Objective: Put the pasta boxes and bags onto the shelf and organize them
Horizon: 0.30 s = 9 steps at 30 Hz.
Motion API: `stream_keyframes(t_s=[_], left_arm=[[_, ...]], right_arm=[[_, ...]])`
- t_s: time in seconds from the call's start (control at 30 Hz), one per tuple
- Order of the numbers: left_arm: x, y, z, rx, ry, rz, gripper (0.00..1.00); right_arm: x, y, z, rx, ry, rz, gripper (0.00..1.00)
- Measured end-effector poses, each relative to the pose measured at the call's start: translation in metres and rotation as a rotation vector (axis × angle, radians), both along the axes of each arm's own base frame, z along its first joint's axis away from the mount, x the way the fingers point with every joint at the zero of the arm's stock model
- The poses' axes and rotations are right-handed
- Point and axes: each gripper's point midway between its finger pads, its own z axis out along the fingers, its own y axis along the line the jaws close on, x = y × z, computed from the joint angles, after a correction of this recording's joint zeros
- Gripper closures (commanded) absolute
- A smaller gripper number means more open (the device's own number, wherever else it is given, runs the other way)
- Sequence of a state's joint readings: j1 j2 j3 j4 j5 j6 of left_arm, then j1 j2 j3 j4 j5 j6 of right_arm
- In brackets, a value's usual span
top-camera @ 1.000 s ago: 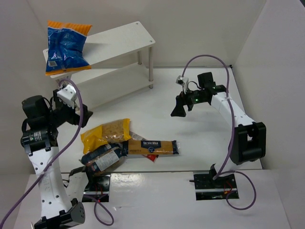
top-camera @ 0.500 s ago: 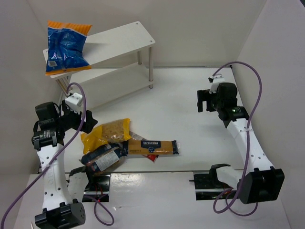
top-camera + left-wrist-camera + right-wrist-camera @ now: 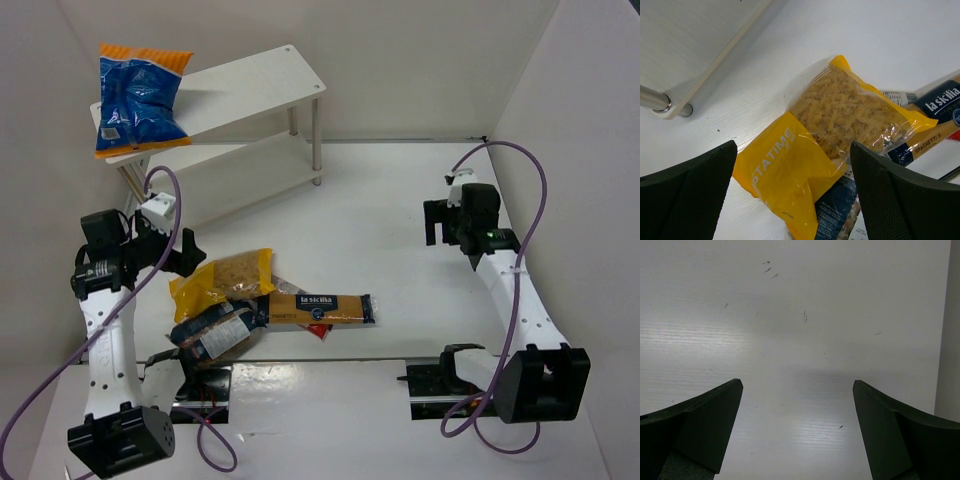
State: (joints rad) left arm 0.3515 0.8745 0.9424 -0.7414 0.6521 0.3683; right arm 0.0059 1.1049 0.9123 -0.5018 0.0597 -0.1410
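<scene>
Four bags: blue bag (image 3: 138, 98), yellow bag (image 3: 222, 280), dark bag (image 3: 212, 335), partly hidden bag with a red corner. One box (image 3: 320, 308). One shelf (image 3: 250, 85). Two arms: left arm (image 3: 105, 330), right arm (image 3: 520, 295).

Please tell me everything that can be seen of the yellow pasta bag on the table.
The yellow bag is soft, glossy plastic: one half opaque yellow with pale lettering, the other clear, showing tan twisted pasta. It lies flat and diagonal on the white table. One edge rests over the dark bag, a corner over the spaghetti box. The open left gripper hovers above it.
</scene>
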Motion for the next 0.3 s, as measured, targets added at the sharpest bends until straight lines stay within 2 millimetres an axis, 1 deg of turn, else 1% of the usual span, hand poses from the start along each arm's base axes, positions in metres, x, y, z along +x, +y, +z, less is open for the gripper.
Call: stream_keyframes(t_s=[0.3], left_arm=[[0.0009, 0.0004, -0.0024, 0.000, 0.009, -0.004, 0.01]], right_arm=[[0.0009, 0.0028, -0.0045, -0.003, 0.016, 0.031, 0.00]])
